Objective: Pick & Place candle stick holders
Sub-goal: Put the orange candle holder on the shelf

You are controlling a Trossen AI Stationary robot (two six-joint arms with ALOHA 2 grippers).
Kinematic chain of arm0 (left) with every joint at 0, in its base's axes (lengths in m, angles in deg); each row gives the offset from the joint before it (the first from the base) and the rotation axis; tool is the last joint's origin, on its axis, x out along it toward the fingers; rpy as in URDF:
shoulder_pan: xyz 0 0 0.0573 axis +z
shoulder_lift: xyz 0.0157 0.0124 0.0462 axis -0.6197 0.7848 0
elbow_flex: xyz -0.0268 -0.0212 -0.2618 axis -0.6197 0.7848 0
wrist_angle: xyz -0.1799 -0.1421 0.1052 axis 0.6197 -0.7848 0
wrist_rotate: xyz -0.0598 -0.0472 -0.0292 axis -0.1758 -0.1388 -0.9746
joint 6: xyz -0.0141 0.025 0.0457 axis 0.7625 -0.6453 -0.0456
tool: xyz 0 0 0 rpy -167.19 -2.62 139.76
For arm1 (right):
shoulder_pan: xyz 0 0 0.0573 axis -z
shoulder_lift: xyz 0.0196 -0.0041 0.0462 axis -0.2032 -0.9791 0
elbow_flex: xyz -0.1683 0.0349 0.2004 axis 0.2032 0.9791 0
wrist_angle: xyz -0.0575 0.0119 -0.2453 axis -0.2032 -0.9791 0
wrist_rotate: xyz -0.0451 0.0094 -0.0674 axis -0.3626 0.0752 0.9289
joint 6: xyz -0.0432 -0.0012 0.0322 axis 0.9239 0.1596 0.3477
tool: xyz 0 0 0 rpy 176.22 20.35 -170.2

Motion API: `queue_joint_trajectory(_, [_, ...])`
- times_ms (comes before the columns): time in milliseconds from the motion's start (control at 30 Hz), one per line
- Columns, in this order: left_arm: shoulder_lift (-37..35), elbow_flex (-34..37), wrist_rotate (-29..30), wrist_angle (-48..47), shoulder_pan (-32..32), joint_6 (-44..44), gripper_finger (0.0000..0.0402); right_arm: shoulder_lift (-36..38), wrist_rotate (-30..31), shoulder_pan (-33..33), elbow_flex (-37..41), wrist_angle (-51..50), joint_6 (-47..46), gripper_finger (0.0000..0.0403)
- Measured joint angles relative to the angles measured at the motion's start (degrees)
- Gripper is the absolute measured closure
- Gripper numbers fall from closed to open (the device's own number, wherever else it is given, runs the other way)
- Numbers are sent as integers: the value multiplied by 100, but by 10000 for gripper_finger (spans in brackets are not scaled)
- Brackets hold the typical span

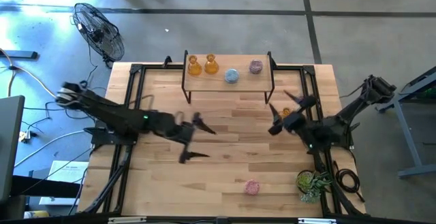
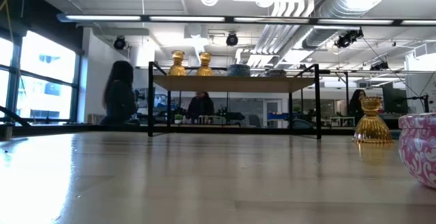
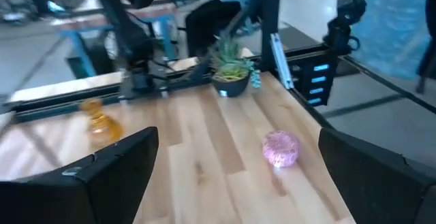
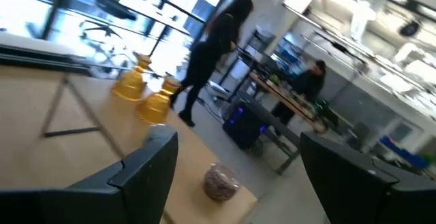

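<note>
I hold my left pincer (image 1: 194, 137) open above the counter (image 1: 225, 163), facing the pink holder (image 1: 253, 186), while my right pincer (image 1: 281, 112), also open, waits over the amber holder (image 1: 287, 112).

Two amber holders (image 1: 202, 65), a pale blue holder (image 1: 231, 76) and a pink holder (image 1: 255, 66) on the shelf at upper centre, third amber holder (image 1: 286, 112) centre-right, second pink holder (image 1: 252, 187) lower centre

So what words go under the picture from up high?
Four little holders sit on the shelf; the left gripper and right gripper hover open over the table.
</note>
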Motion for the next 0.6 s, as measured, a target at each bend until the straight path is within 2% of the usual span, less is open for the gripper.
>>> queue_joint_trajectory(167, [-1142, 924, 735, 147, 2, -3, 2, 272, 5, 812, 0, -12, -156, 100])
queue_joint_trajectory(367, [-2076, 1713, 1462, 161, 4, -221, 2, 328, 10, 1797, 0, -103, -1101, 100])
queue_joint_trajectory(600, [-2711, 2388, 2071, 242, 192, -740, 2, 137, -11, 2121, 0, -1474, -2325, 100])
